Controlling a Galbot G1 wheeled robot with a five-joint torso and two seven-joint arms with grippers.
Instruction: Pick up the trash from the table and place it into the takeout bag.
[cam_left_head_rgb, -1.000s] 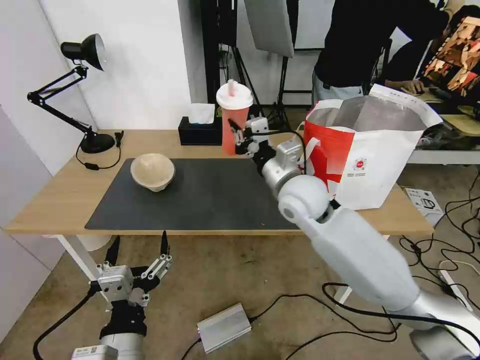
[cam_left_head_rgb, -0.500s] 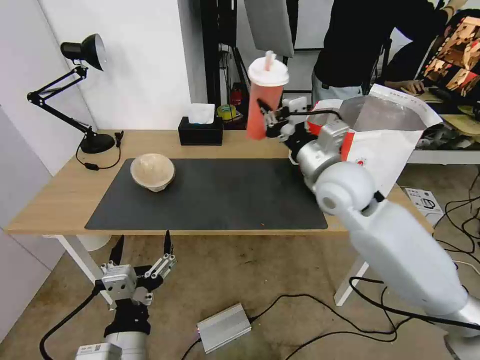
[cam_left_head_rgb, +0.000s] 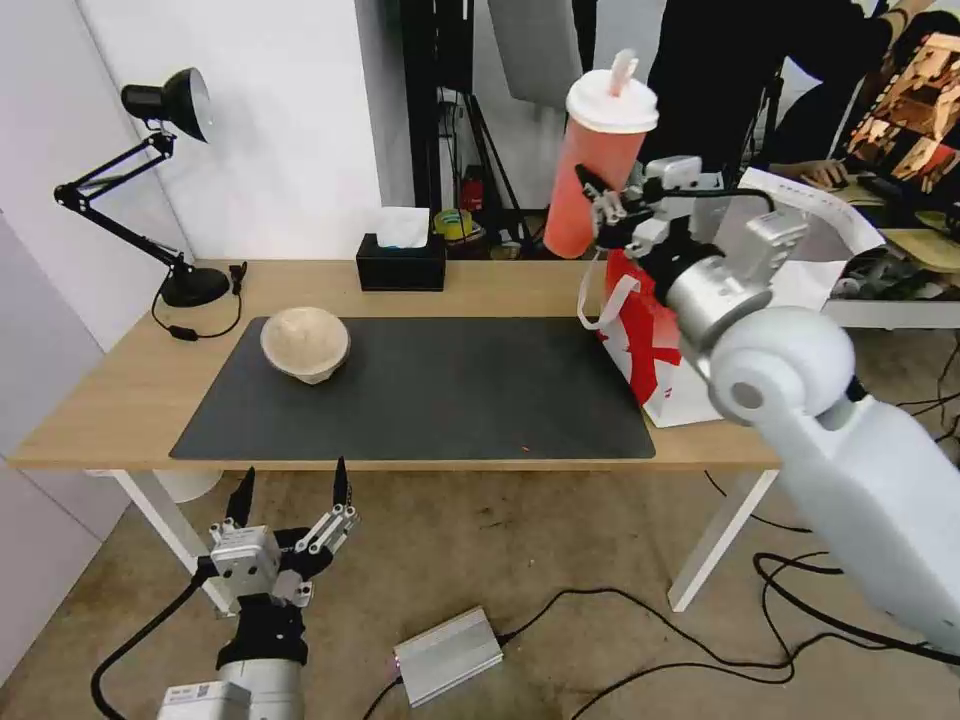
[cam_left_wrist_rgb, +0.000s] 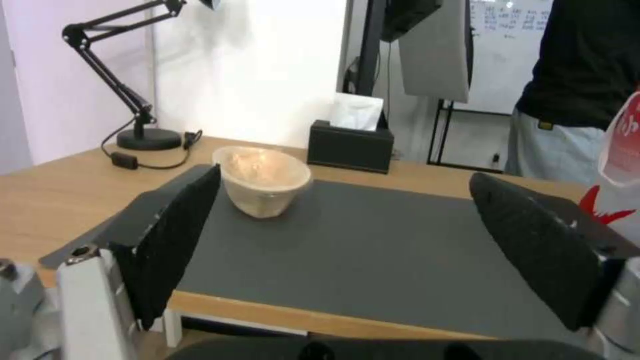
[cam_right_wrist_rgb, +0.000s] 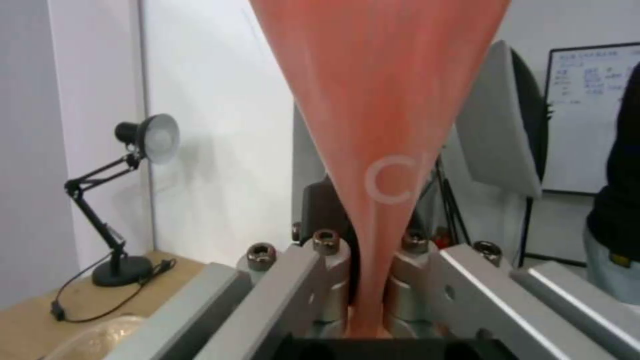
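Observation:
My right gripper (cam_left_head_rgb: 603, 205) is shut on the lower part of a tall red cup (cam_left_head_rgb: 598, 165) with a white lid, held high in the air, tilted, just left of the takeout bag's (cam_left_head_rgb: 648, 352) top edge. In the right wrist view the cup (cam_right_wrist_rgb: 387, 125) rises from between the clamped fingers (cam_right_wrist_rgb: 327, 260). The white-and-red bag stands at the table's (cam_left_head_rgb: 110, 400) right end, largely hidden by my arm. A beige paper-pulp bowl (cam_left_head_rgb: 305, 343) rests on the left of the dark mat (cam_left_head_rgb: 430, 390). My left gripper (cam_left_head_rgb: 290, 500) hangs open in front of the table's front edge, facing the bowl (cam_left_wrist_rgb: 263, 177).
A black tissue box (cam_left_head_rgb: 402, 262) sits at the back of the table and a black desk lamp (cam_left_head_rgb: 165, 180) at the far left corner. Cables and a silver power box (cam_left_head_rgb: 447, 655) lie on the floor. A person stands behind the bag.
My right arm has carried the cup up and to the right, from above the back of the table to beside the bag's top. The left gripper has hardly moved.

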